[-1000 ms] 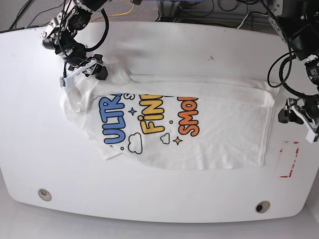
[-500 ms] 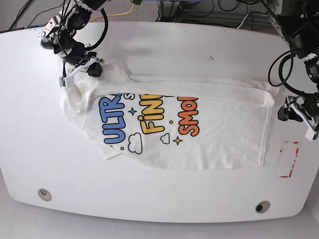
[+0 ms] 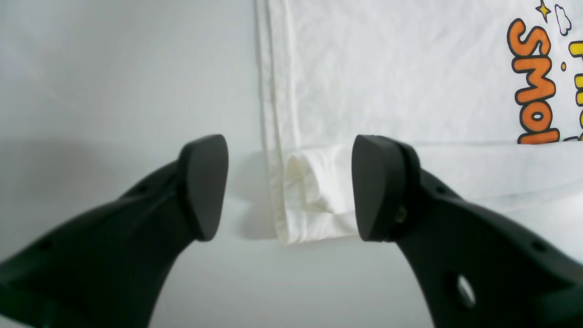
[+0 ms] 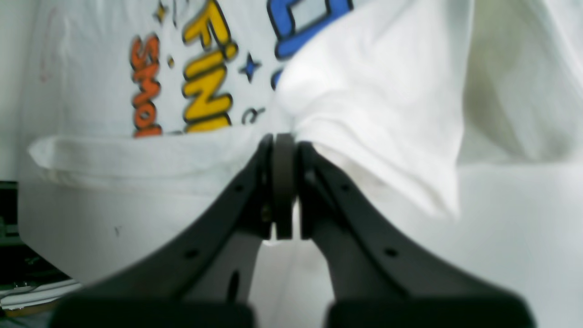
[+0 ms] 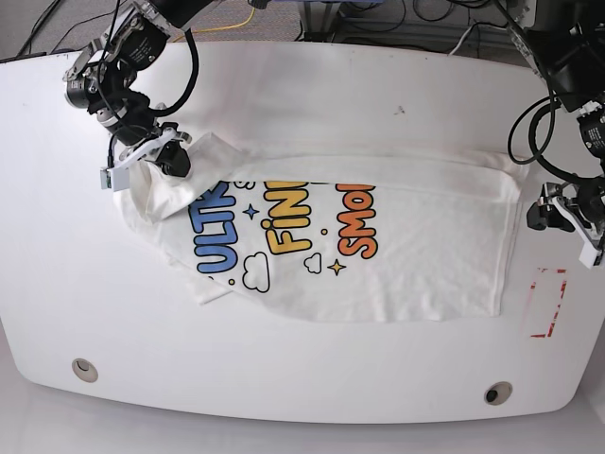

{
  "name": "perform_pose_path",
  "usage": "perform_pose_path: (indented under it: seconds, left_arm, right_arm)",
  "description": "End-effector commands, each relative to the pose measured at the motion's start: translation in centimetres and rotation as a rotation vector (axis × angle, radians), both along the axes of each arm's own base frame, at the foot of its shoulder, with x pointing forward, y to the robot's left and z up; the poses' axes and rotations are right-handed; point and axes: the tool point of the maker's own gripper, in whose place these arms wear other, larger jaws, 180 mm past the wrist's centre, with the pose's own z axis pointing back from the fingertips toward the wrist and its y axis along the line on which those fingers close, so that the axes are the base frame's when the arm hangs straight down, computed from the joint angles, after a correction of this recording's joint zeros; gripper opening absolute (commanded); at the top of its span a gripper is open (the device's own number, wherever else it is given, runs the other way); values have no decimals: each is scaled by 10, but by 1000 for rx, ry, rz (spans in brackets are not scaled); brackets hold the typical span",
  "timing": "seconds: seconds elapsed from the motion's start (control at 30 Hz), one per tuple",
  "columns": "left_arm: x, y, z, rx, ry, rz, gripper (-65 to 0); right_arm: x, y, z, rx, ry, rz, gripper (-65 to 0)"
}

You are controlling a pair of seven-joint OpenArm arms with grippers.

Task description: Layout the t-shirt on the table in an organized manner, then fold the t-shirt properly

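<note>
The white t-shirt lies print-up across the table, its far long edge folded over. At its upper left corner my right gripper is shut on a bunch of cloth, which rises off the table. The right wrist view shows the shut right gripper pinching the t-shirt at the tips. My left gripper hovers open at the shirt's right end. In the left wrist view, the left gripper straddles the folded hem corner of the t-shirt without touching it.
A red tape rectangle marks the table at the right, below the left gripper. Two round grommet holes sit near the front edge. Cables run behind the table's far edge.
My right gripper has closed on the cloth at the shirt's upper left and lifted it, dragging the sleeve. The left gripper has stayed open and almost still.
</note>
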Motion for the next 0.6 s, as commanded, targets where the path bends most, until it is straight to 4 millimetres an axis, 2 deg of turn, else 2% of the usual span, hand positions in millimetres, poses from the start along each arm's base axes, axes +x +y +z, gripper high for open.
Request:
perform_pose_path:
  seconds: [0.0,0.2,0.4,0.43,0.5,0.57]
  left_arm:
    - [9,7,19,22,-57,0,-247]
    - [9,7,19,22,-59,-1,-247]
    - [9,7,19,23,-58,0,-247]
    - [9,7,19,23,-58,0,-247]
    - [9,7,19,23,-58,0,-247]
    - [9,7,19,22,-59,-1,-247]
  right_arm:
    - [24,8,27,15,-110,18,-650]
    - [52,14,43,48,-169,33,-650]
    - [77,24,41,128,-169,49,-634]
    - [79,25,39,139,-164,50,-614]
    - [84,31,36,161,-155,66,-525]
    - [88,40,34,176,-146,94,-398]
